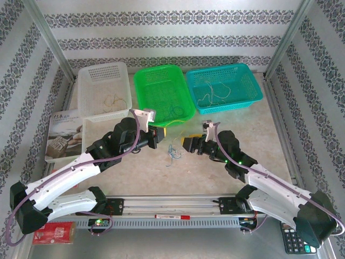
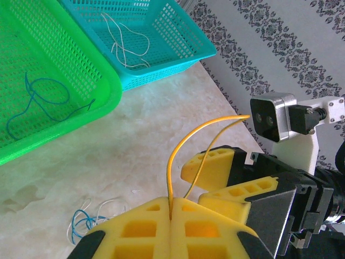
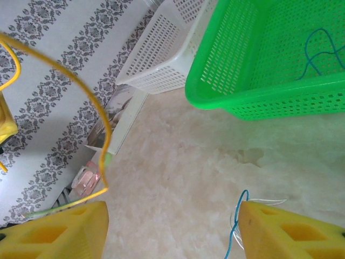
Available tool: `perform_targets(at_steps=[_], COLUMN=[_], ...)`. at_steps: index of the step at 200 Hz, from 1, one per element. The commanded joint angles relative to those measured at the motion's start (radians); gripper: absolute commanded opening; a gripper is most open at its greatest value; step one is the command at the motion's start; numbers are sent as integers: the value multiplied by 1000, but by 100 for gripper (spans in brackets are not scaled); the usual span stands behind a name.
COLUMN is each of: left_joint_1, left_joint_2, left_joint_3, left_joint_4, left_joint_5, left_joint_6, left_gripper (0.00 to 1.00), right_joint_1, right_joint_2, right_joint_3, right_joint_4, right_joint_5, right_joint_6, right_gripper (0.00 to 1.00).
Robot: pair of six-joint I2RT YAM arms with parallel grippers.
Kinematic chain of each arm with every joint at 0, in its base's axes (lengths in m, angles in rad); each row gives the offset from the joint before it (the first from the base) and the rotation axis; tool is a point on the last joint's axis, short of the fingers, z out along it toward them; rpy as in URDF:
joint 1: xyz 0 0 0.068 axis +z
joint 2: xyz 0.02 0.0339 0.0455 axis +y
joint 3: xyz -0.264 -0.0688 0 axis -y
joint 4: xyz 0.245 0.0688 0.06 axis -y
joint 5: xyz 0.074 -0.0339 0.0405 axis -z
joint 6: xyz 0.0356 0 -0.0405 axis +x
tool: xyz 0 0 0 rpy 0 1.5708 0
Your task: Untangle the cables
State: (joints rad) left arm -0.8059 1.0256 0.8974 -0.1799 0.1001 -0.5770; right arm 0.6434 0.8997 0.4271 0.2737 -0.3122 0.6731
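Your left gripper (image 2: 170,211) is clamped on 1 yellow cable (image 2: 180,141), which arches up and across toward your right gripper (image 3: 172,229). That one gapes, holding nothing. The blue-and-white tangle (image 1: 172,152) lies on the table (image 1: 215,172) between both, nearer the right.

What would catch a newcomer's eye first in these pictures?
A white basket, a green basket and a teal basket stand in a row at the far side. Nearer, the left gripper is shut on a yellow cable arching up, near a small blue and white tangle on the table.
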Motion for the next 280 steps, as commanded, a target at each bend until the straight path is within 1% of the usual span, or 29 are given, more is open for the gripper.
perform_targets(at_steps=[1, 38, 85, 116, 135, 151, 162, 178, 185, 200, 206, 252, 280], left_joint_1=[-13, -14, -13, -13, -14, -13, -14, -11, -9, -1, 3, 64, 121], left_joint_2=[-11, -5, -3, -4, -3, -5, -11, -24, -32, -47, -53, -99, -111], left_joint_3=[27, 26, 24, 30, 28, 22, 17, 8, 5, 3, 6, 67, 100], left_joint_4=[13, 24, 43, 53, 59, 66, 73, 79, 80, 84, 84, 40, 24], left_joint_5=[-2, 4, 13, 11, 4, -9, -33, -79, -102, -138, -146, -181, -151], left_joint_6=[-7, -14, -24, -24, -24, -26, -29, -36, -37, -35, -32, 26, 42], left_gripper=[0, 0, 0, 0, 0, 0, 0, 0, 0, 0, 0, 0, 0], right_joint_1=[-11, -10, -4, 13, 32, 53, 63, 69, 72, 73, 73, 49, 27], right_joint_2=[7, 64, 107, 154, 193, 224, 238, 255, 263, 276, 279, 284, 292], right_joint_3=[38, 104, 135, 149, 158, 162, 154, 129, 115, 82, 68, -8, -30], right_joint_4=[-5, 20, 57, 100, 129, 146, 159, 184, 196, 212, 218, 220, 221], right_joint_5=[-13, -32, -39, -42, -44, -47, -41, -29, -21, 3, 17, 93, 102], right_joint_6=[-25, -32, -21, -9, -1, 0, 4, 15, 19, 21, 23, 10, 22], right_gripper=[66, 66, 65, 63, 60, 55, 48, 32, 27, 6, 0, 0, 0])
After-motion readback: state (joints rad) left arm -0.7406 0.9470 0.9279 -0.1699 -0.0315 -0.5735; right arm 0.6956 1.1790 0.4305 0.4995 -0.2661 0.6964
